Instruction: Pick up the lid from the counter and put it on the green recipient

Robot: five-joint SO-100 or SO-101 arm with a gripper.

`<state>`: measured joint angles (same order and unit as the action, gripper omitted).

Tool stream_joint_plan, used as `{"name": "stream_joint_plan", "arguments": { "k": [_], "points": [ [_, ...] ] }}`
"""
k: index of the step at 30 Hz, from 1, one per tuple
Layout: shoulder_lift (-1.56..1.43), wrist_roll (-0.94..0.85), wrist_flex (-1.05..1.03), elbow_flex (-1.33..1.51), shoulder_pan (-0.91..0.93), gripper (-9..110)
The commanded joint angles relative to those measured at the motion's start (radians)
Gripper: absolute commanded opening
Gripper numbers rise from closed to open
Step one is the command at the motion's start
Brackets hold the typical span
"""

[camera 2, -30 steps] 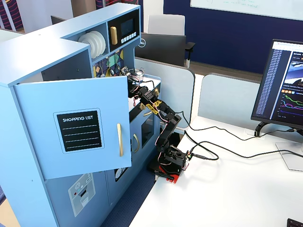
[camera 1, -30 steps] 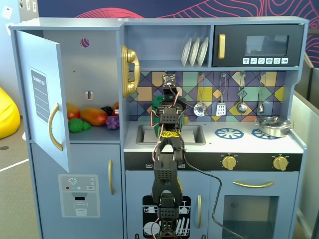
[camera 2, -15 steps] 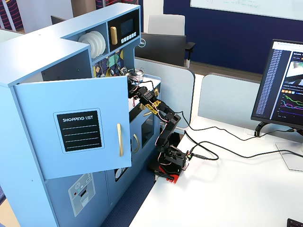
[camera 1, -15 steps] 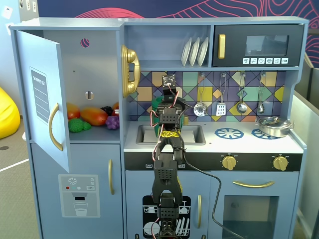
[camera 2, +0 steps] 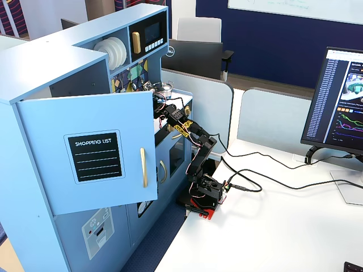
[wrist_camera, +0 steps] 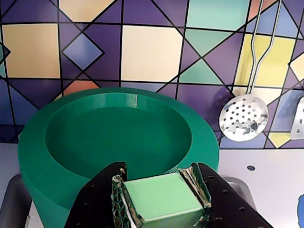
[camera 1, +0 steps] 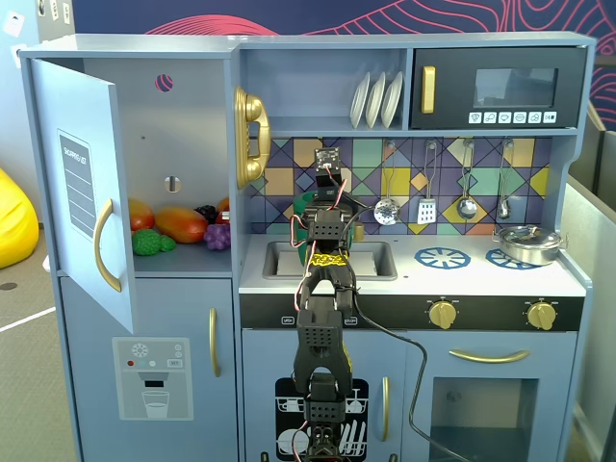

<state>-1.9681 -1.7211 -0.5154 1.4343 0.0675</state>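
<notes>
Presently noted:
Gripper (wrist_camera: 161, 202): closed on the handle of the lid (wrist_camera: 164, 202), held above the green recipient (wrist_camera: 118, 137).
Door (camera 2: 91, 150) label: "SHOPPING LIST".
Monitor (camera 2: 195, 56): "DELL".

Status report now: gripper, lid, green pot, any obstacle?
Gripper shut on lid handle. Lid held right above the green pot's open mouth, not yet seated. Slotted spoon hangs clear on the wall; nothing in the way.
</notes>
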Motion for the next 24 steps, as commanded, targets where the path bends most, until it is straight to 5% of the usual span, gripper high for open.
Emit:
{"name": "stream_joint_plan", "arguments": {
  "k": [1, 8, 19, 24],
  "points": [
    [-0.040, 0.038, 0.028, -0.005, -0.014, 5],
    [-0.028, 0.104, 0.124, -0.020, -0.028, 31],
    [-0.097, 0.032, 0.158, -0.110, -0.034, 35],
    [-0.285, 0.017, 0.003, -0.046, -0.020, 30]
  ]
}}
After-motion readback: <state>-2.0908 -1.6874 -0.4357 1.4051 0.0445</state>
